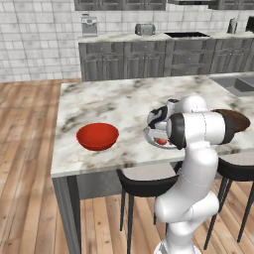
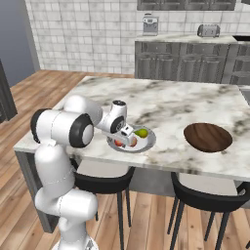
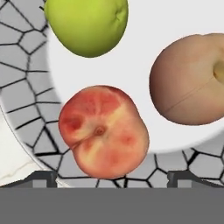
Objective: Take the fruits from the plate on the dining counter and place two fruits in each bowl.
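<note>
On the dining counter [image 2: 176, 102] sits the plate [image 3: 26, 87], grey patterned rim and white centre, with fruits on it. In the hand view a reddish fruit [image 3: 103, 131] lies near the rim, straight ahead of my gripper [image 3: 113, 179]. The fingertips [image 3: 41, 178] stand wide apart on either side of it, open and touching nothing. A yellow-green pear [image 3: 87, 24] and a tan-pink fruit [image 3: 192, 81] lie beyond. From the right base view my gripper [image 2: 128, 138] hovers low over the plate [image 2: 148, 142], beside the pear [image 2: 142, 132]. The red bowl [image 1: 97, 135] stands to the left, the brown bowl [image 2: 208, 136] to the right.
Black stools [image 2: 202, 200] are tucked under the counter's near edge. A sink [image 1: 238, 84] is set into the counter's far right. Dark grey wall cabinets [image 1: 149, 59] with a toaster [image 1: 145, 29] run along the back wall. My own arm hides most of the plate in the left base view.
</note>
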Robot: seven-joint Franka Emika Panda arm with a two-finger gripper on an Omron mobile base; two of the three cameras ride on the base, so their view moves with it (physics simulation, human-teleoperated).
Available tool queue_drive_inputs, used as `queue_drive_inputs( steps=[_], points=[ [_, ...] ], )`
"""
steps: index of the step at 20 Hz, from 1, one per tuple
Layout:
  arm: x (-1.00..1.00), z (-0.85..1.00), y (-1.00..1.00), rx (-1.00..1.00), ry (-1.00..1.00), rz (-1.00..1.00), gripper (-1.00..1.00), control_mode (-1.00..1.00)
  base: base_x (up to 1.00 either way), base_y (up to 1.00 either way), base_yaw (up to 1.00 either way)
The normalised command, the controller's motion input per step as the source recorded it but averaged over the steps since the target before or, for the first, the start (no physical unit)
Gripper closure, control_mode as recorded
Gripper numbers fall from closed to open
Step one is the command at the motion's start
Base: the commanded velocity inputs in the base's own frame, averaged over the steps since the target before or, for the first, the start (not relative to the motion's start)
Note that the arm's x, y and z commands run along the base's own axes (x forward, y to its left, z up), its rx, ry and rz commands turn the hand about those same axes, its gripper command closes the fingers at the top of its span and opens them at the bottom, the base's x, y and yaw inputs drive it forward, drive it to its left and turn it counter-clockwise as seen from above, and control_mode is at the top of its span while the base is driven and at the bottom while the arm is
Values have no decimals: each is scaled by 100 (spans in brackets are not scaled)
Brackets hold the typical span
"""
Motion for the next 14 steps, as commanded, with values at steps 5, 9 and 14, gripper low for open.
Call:
queue_drive_inputs(
  steps=[5, 9, 14],
  points=[
    [25, -9, 1, 0, 0, -7, -100, -100, 0, 0, 0],
    [23, 0, 0, 0, 0, -6, -100, -100, 0, 0, 0],
    [5, -13, 0, 0, 0, -3, 100, -100, 0, 0, 0]
  ],
)
